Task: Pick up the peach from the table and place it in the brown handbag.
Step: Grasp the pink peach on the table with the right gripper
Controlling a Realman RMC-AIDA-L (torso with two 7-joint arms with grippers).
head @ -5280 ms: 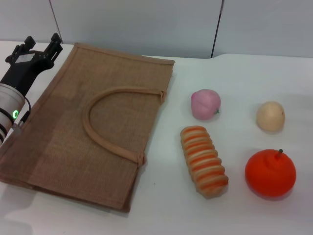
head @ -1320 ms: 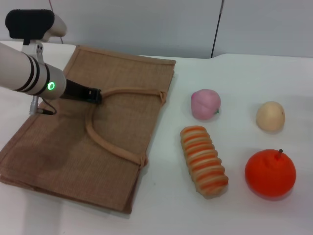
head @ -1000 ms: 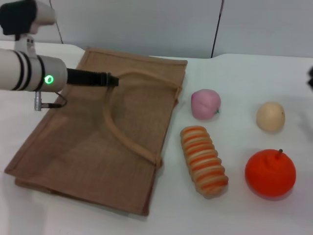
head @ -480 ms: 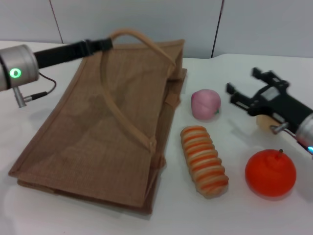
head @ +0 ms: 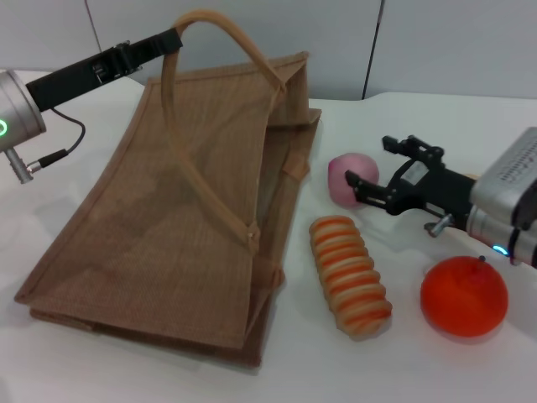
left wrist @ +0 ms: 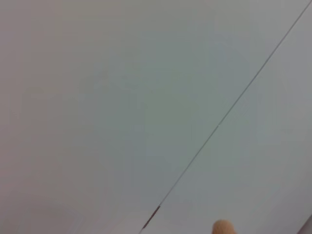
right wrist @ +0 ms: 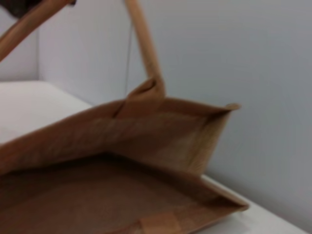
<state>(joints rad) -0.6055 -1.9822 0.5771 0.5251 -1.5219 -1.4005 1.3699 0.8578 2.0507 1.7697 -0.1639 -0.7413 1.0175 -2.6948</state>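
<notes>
The plain white table (head: 277, 378) carries everything, with bare room along its near edge and at the far right corner. The large brown burlap handbag (head: 168, 227) lies on my left side, its long axis running from the near left toward the far wall; its mouth faces right, toward the fruit, and gapes open, the upper panel lifted by one tan loop handle (head: 222, 34). My left claw (head: 172, 39) is clamped on that handle, high above the table near the wall. My right wrist view looks straight into the bag's open mouth (right wrist: 122, 195). I can read no label or writing on the bag.

The striped orange-and-cream bread roll (head: 348, 275) lies just right of the bag, its length running near to far. The bright orange round fruit (head: 463, 296) sits farther right. The small round pink peach (head: 346, 178) rests on the table between the bag's mouth and my right claw (head: 367, 172), whose jaws are spread wide just beside it, not gripping.
</notes>
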